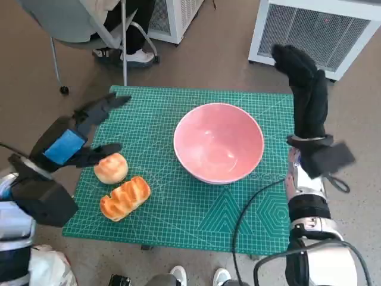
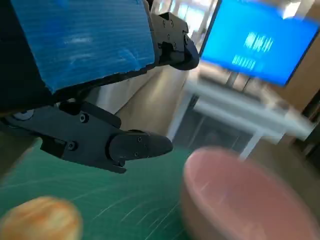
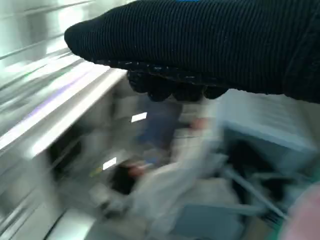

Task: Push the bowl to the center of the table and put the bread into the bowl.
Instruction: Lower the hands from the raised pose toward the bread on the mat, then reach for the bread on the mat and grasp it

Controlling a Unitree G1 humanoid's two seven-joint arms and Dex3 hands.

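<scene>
Head view: bowl about mid-counter; push looks done. Left hand spread, empty, over round bread; long loaf nearer. Right hand raised clear, holding nothing.
Left wrist view: fingers apart above bread.
Right wrist view: blurred; glove only.
Next: lower, close on bread.

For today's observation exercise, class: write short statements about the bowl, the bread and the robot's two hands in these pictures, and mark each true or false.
1. The pink bowl is empty. True.
2. Two breads lie on the green mat. True: a round bread and a long ridged bread.
3. The right hand grips the bowl's rim. False: it is raised beside the bowl, not touching it.
4. The left hand carries the long ridged bread. False: it holds nothing, and its fingers are apart near the round bread.
</scene>
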